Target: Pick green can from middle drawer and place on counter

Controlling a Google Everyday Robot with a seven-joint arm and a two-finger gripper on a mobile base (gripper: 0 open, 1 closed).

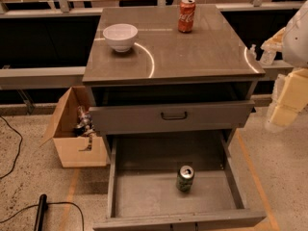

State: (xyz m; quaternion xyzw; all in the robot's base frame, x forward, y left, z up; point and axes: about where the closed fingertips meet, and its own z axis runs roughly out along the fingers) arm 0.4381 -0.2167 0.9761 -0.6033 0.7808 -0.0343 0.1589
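The green can (185,178) stands upright on the flat grey floor of the middle drawer (144,191), which is pulled wide open at the bottom of the cabinet. The can is right of the drawer's centre, with its silver lid showing. The counter (192,52) is the glossy grey-brown top above it, with curved light reflections. My gripper (283,110) hangs at the right edge of the view, pale and blocky. It is beside the cabinet above the height of the counter, well above and to the right of the green can, and it holds nothing I can see.
A red cola can (186,15) and a white bowl (120,36) stand on the counter. The shallower drawer with a dark handle (173,115) is slightly open above the middle drawer. A cardboard box (77,129) sits on the floor to the left, and a black cable (41,211) lies near it.
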